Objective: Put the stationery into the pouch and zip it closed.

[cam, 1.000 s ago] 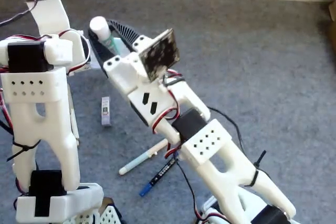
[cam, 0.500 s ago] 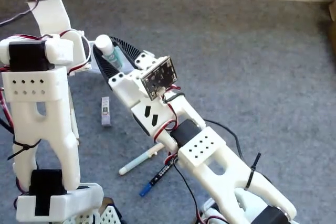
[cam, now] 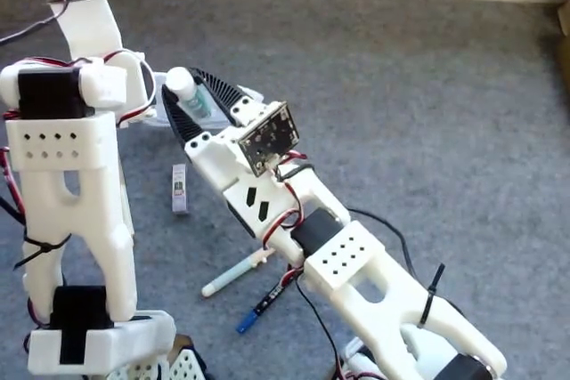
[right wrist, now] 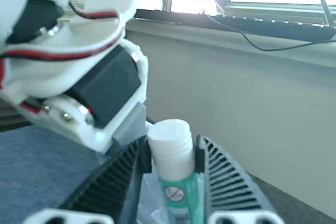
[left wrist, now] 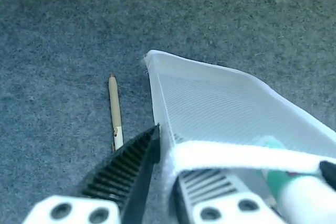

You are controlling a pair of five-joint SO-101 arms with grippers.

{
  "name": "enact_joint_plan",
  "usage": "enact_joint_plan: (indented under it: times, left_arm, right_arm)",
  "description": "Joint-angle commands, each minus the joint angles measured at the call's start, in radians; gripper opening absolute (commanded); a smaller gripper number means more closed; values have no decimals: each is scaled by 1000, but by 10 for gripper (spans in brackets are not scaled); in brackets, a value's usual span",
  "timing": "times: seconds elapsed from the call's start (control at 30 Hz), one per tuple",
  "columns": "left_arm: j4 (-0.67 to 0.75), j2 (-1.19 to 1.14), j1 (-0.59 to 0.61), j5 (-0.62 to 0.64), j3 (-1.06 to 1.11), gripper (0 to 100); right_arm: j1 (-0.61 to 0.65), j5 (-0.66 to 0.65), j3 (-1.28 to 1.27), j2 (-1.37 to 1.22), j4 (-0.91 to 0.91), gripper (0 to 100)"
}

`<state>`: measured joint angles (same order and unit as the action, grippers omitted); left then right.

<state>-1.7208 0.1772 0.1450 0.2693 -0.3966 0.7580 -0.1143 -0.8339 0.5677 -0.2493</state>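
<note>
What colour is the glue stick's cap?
White cap on the glue stick; right wrist view shows it best.

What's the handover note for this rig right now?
Left gripper: shut on the pouch rim, holding it open.
Right gripper: opening around the glue stick, at the pouch mouth.
On the table: white pen, dark pen, small bar, pencil beside the pouch.
Done: nothing seen released inside yet.
Left: drop the glue stick, load the rest, zip.

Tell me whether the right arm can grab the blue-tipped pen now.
Probably not: its end effector is just letting go of the glue stick at the pouch, and the pen lies far back, close beside that arm's base.
</note>
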Motion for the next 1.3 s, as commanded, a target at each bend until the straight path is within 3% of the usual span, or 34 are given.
enact_joint_plan:
  times: [0.0, 0.57, 0.83, 1.27]
  left_arm:
    - [-5, 7, -15, 11, -50, 7]
    - [2, 7, -15, 9, -50, 8]
    - [3, 7, -13, 8, -50, 8]
    - [3, 7, -8, 8, -50, 8]
  right_arm:
    - [-5, -11, 7, 27, 58, 177]
    - [-102, -11, 257, 31, 478, 177]
    - [-102, -11, 282, 263, 553, 177]
    - [-104, -5, 292, 387, 1020, 177]
